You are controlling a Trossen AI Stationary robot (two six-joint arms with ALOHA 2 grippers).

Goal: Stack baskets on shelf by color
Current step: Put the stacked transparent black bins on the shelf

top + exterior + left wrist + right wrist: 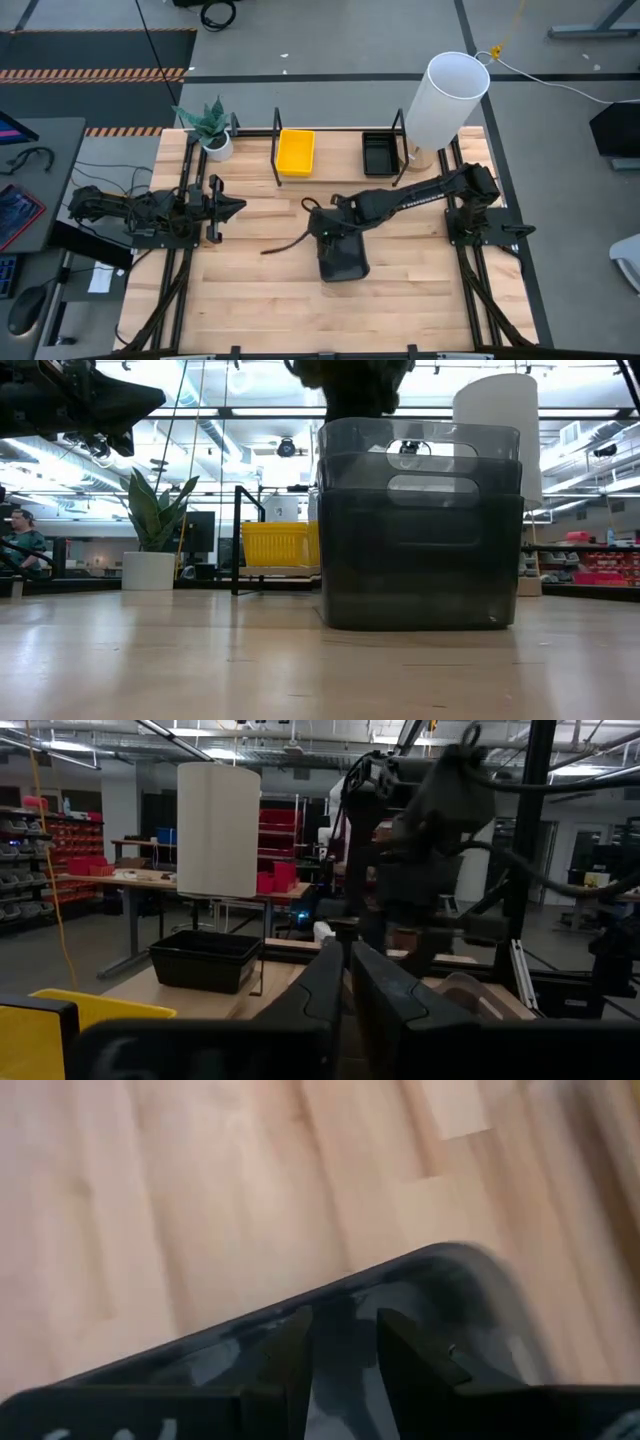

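Three dark grey baskets [345,260] are nested in a stack whose bottom rests on the table's middle; the stack stands right of the middle in the low view [420,530]. My right gripper [325,235] points down at the stack's far left rim [400,1275], its fingers a little apart [345,1345]. Yellow baskets [295,152] sit in the left bay of the black wire shelf [277,150], and black baskets [380,155] sit in its right bay. My left gripper [238,208] hangs shut and empty over the table's left side. My right gripper's fingers [300,1350] stand over the top grey basket just inside its rim, coming from above. I cannot tell whether they touch it. The stack stands upright on the table.
A tall white cylinder [445,95] stands at the shelf's right end. A potted plant [213,125] stands at the far left. Bare wood lies in front of the stack and between the two arms. A loose black cable [285,245] hangs from my right arm, left of the stack.
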